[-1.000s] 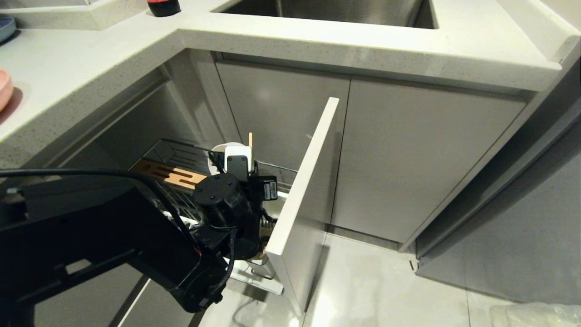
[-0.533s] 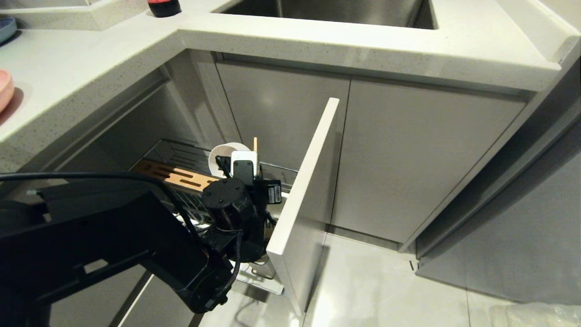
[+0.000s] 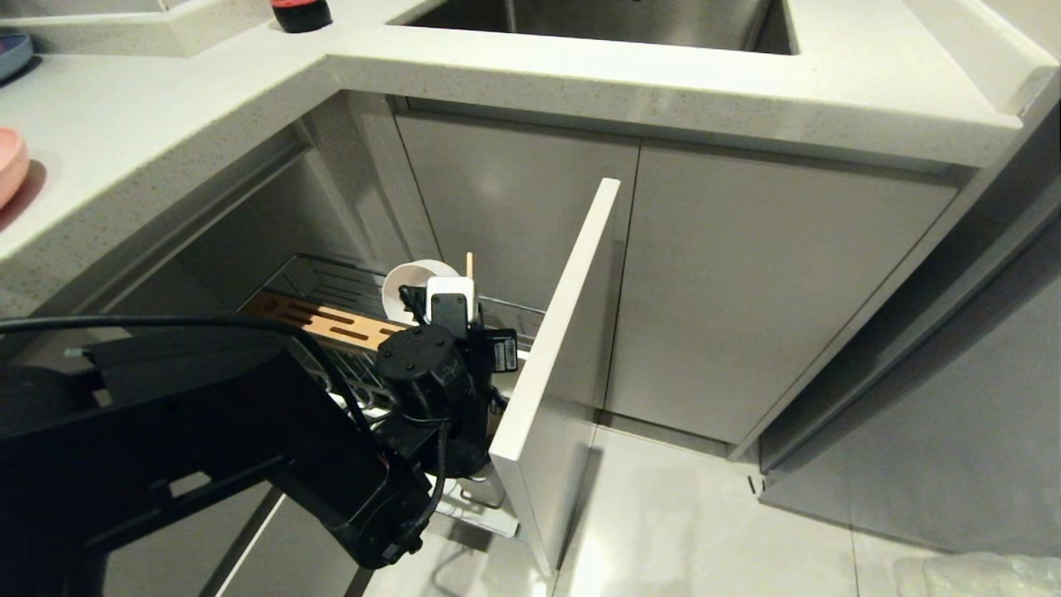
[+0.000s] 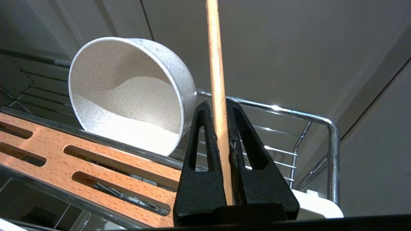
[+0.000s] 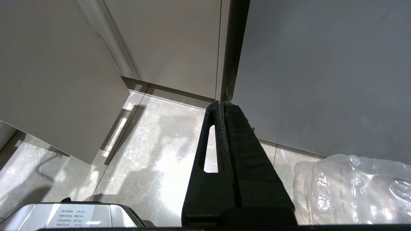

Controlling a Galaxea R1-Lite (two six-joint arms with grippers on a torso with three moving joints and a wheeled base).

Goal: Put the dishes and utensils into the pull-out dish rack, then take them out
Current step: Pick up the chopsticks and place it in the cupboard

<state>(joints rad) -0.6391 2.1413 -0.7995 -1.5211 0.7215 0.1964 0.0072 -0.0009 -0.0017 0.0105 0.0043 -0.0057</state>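
bowl (image 4: 128,96): lying tilted in rack (image 4: 332,154)
plate (image 3: 10,166): on table (image 3: 124,149), not loaded
left tool (image 4: 219,110): clamps chopstick (image 4: 216,70) above rack
right tool (image 5: 222,106): closed, empty, parked

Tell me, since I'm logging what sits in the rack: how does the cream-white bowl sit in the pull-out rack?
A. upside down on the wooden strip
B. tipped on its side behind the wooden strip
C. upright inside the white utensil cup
B: the bowl lies tipped on its side, its opening showing, behind the slotted wooden strip.
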